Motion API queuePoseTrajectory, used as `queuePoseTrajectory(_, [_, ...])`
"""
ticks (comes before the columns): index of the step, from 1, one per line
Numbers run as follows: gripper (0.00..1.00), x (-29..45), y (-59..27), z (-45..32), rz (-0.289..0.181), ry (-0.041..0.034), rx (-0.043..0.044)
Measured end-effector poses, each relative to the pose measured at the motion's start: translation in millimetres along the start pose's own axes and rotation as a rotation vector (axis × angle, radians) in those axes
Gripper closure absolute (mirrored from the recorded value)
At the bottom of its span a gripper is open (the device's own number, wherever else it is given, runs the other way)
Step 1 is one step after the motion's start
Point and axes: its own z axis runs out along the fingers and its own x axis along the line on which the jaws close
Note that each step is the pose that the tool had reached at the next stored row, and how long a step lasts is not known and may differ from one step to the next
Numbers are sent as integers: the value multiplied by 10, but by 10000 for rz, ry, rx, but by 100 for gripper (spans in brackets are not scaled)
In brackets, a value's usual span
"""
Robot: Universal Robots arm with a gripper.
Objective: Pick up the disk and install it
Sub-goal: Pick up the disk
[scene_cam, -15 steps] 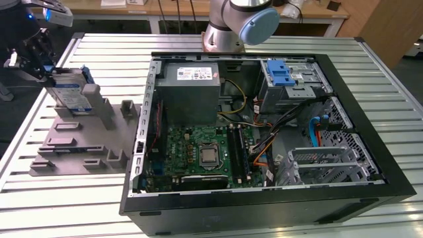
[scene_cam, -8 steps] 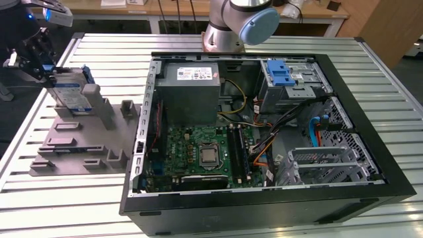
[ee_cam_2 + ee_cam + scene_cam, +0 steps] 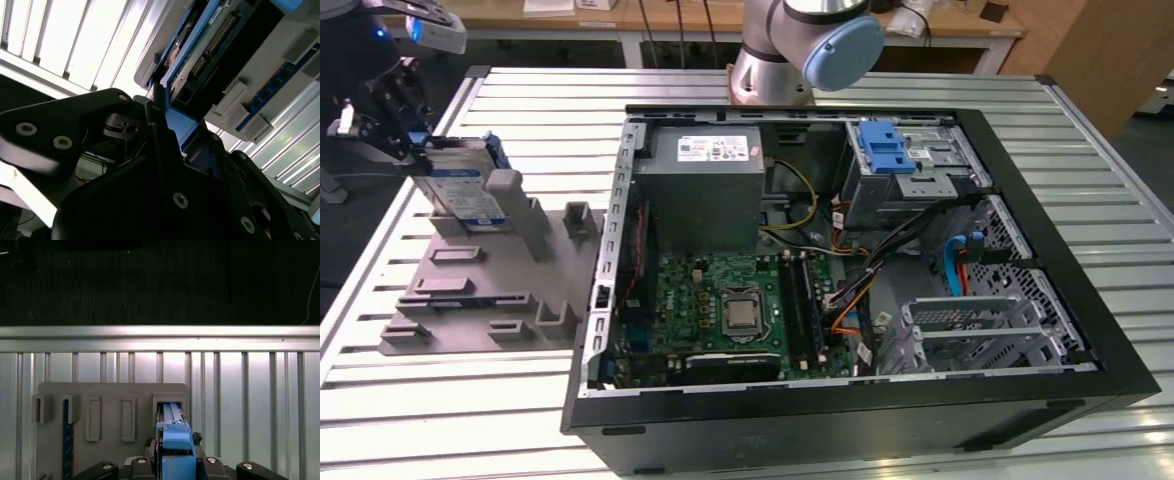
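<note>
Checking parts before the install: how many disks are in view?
1. The disk stands on edge in the grey holder at the exterior view's left, the gripper shut on its blue bracket. Others may be hidden inside the computer case.

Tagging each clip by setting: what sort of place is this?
Probably a robotics lab or workshop: an open computer case on a slatted metal table, the disk upright in a grey fixture, desks behind.

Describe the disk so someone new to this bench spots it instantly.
Find the big open black computer case; on the exterior view's left of it lies a grey plastic slotted fixture plate. Upright in one of its slots stands the flat rectangular silver metal disk, the only part there with a white-and-blue label, held by the black claw.
</note>
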Motion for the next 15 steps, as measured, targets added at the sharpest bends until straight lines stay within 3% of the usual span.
queuePoseTrajectory(15, [64, 0, 5, -49, 0, 0, -1])
